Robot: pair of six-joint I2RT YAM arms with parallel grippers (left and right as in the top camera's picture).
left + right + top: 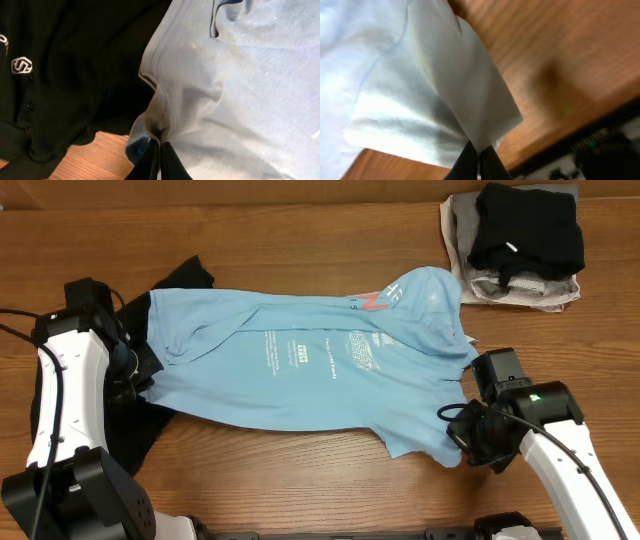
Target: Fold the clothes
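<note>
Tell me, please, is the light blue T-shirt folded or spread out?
Spread out: the light blue T-shirt lies full-length across the table, lettering showing, merely rumpled.

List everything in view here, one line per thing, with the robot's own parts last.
light blue T-shirt: one, light blue with white and red-orange lettering, spread across the middle of the table.
black top: one, black with a small white logo, lying partly under the T-shirt's end by the left arm.
folded pile: one, a black garment on top of grey and white ones, top right of the overhead view.
table: one, brown wood, under everything.
left gripper: one, black fingers on a white arm, shut on the T-shirt's edge beside the black top.
right gripper: one, black fingers on a white arm, shut on a corner of the T-shirt at its opposite end.
</note>
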